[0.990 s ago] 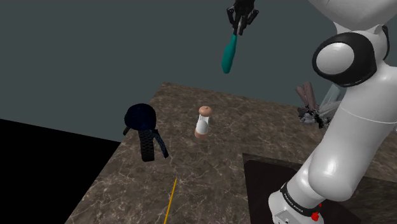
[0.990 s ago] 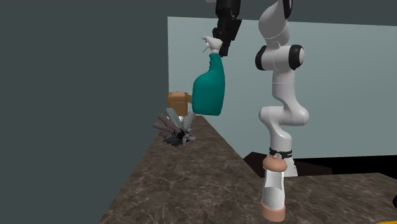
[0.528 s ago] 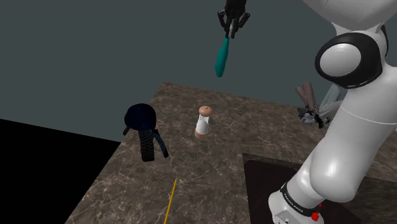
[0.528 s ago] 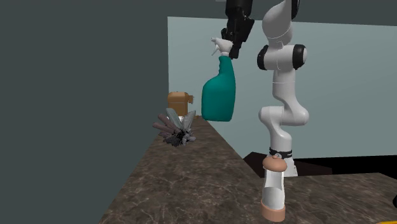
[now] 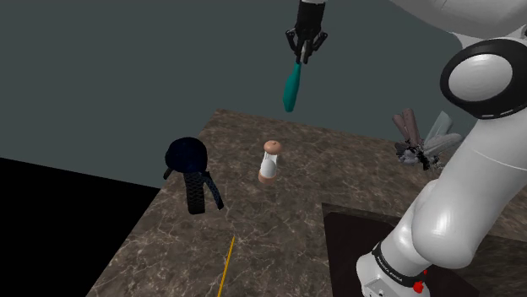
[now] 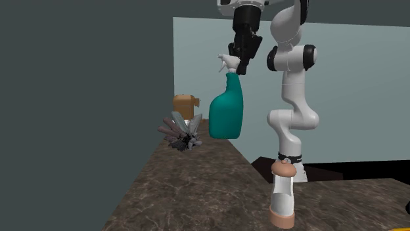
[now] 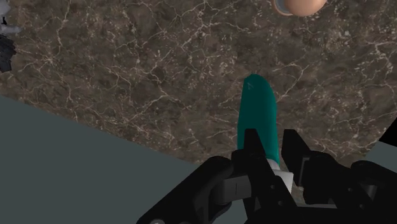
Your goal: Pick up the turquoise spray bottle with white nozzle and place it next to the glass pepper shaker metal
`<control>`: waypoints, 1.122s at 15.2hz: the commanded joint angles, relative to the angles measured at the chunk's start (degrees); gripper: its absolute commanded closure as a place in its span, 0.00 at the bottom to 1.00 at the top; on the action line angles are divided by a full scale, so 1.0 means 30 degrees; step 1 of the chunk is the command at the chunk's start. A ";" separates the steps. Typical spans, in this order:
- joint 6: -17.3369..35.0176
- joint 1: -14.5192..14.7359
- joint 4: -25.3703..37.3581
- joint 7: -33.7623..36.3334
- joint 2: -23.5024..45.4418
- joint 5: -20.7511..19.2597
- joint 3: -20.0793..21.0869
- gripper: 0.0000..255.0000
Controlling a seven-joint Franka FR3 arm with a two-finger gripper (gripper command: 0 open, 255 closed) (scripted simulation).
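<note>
The turquoise spray bottle [image 5: 292, 86] [image 6: 227, 113] [image 7: 257, 118] with a white nozzle [image 6: 230, 62] hangs high in the air, body down. My black gripper [image 5: 305, 52] [image 6: 240, 59] [image 7: 273, 167] is shut on its neck. Below, on the dark marble counter [image 5: 279, 219], stands the pepper shaker [image 5: 269, 163] [image 6: 282, 195], clear-bodied with a tan cap and base; its cap [image 7: 298, 6] appears beyond the bottle's base in the wrist view. In the shoulder view the bottle hangs above and behind the shaker.
A dark blue rounded object with black straps [image 5: 193, 170] lies toward the shoulder view's left on the counter. A grey spiky cluster [image 5: 424, 140] [image 6: 181, 134] sits near the back, with a brown box [image 6: 184, 104] behind it. A thin yellow line [image 5: 226, 266] lies near the front edge.
The gripper carried the bottle leftward and a little lower in the shoulder view. The swinging bottle has settled closer to upright.
</note>
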 commanded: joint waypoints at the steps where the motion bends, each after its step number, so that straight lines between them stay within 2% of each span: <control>1: 0.0701 0.0031 -0.1059 0.0105 -0.0371 -0.0068 0.0018 1.00; 17: 0.5224 0.0119 -0.7038 0.0757 -0.1812 -0.0360 0.0090 1.00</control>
